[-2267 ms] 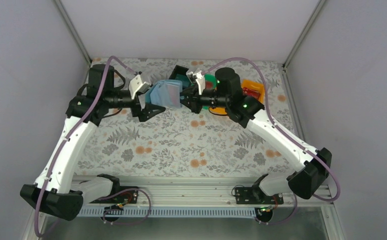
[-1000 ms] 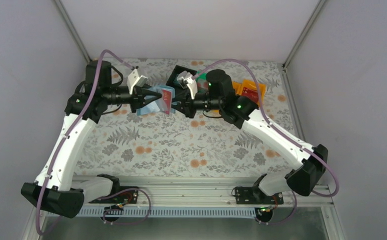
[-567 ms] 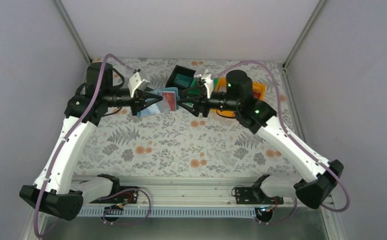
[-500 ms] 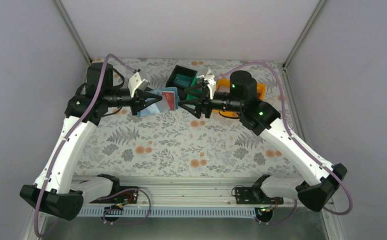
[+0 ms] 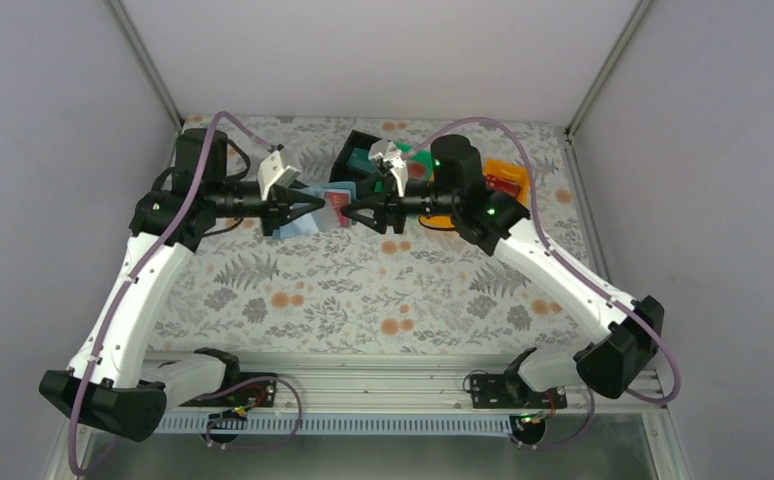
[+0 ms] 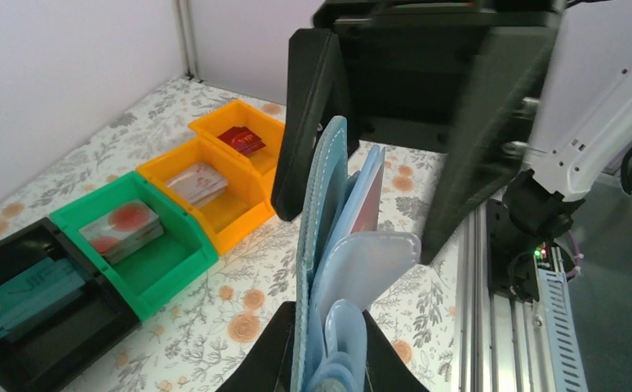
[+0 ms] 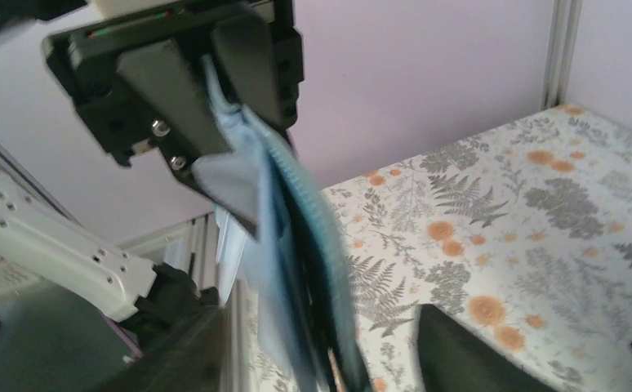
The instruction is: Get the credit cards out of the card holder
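Floral cloth (image 5: 363,290) covered the table, with plain pale walls (image 5: 383,50) on three sides and metal posts in the back corners. Count: two arms, four bins, one wallet, one card showing in it. The bins sat in a row to the side of the left jaws in the left wrist view: black bin (image 6: 76,347) with a teal stack (image 6: 27,298), green bin (image 6: 174,273) with pale red-marked cards (image 6: 123,229), near orange bin (image 6: 235,220) with pale cards (image 6: 198,181), far orange bin (image 6: 255,131) with red cards (image 6: 242,140). I couldn't count the cards per stack. The wallet (image 6: 322,245) was off the cloth, edge-on between the two grippers. The left gripper (image 5: 303,208) was clamped shut on the wallet's near end, and the leaves fanned out beyond its fingertips. A red card (image 6: 367,208) stood between the leaves at the far end, partly out of its pocket. The right gripper (image 5: 355,208) faced the left one tip to tip with its jaws spread, one finger (image 6: 313,122) on each side of the wallet's free end and the red card in the gap between them. I couldn't tell whether either finger touched the wallet or the card. The right wrist view was motion-blurred; it showed only the wallet running down between its own fingers, with the left jaws behind it.
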Controlling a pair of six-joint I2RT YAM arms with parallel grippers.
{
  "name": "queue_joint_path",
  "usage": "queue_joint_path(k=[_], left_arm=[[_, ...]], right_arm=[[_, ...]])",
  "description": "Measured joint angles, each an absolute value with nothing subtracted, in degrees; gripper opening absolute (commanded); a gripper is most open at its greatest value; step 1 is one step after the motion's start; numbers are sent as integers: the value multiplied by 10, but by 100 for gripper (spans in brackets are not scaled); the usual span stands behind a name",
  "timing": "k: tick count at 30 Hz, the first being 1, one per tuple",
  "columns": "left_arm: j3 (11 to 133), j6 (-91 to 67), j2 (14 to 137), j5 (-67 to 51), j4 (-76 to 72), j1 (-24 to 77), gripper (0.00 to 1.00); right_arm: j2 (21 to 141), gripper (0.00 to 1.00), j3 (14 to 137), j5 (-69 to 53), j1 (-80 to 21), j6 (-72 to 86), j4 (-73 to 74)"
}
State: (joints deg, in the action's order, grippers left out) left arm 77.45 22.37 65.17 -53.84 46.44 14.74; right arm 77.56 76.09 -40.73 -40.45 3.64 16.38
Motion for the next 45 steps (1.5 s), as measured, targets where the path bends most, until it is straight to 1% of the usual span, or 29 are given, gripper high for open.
queue_joint_path(k=[2, 3, 4, 6, 7, 10, 13, 15, 19, 22, 23, 26, 31, 34, 37, 40, 42, 45], left_arm=[[774, 231, 652, -545, 471, 147, 3], [773, 234, 651, -548, 474, 147, 2], [773, 236, 651, -550, 477, 147, 3], [773, 239, 651, -552, 480, 145, 3], [773, 240, 651, -556, 482, 143, 5], [773, 243, 651, -559, 485, 142, 17], [773, 242, 650, -532, 481, 140, 19], [765, 236, 649, -493, 465, 140, 23], [746, 230, 650, -417, 442, 126, 31], [741, 227, 648, -345, 433, 92, 38], [741, 228, 647, -335, 429, 88, 40], [741, 227, 646, -342, 429, 89, 40], [740, 220, 648, -409, 430, 127, 37], [740, 213, 661, -456, 429, 164, 34], [739, 198, 687, -499, 422, 179, 32], [725, 180, 712, -524, 405, 181, 26], [712, 166, 720, -512, 394, 181, 24], [691, 149, 717, -453, 371, 181, 24]], right_arm=[[786, 14, 765, -416, -404, 34, 158], [789, 5, 766, -422, -404, 36, 156], [792, 4, 767, -428, -404, 35, 155], [795, 4, 769, -444, -405, 36, 153], [795, 4, 769, -448, -405, 34, 153], [794, 4, 769, -450, -404, 34, 154], [793, 4, 769, -419, -403, 45, 164], [793, 4, 771, -380, -404, 56, 175], [797, 4, 791, -232, -412, 93, 230], [811, 4, 793, -60, -398, 126, 300], [822, 4, 793, -22, -395, 134, 317], [863, 4, 794, 51, -403, 151, 356], [921, 4, 819, 77, -443, 166, 380], [943, 4, 848, 51, -463, 172, 371], [947, 4, 857, 20, -473, 180, 351], [947, 4, 861, -16, -478, 187, 332], [947, 4, 861, -48, -479, 192, 315], [940, 4, 858, -94, -479, 202, 288]])
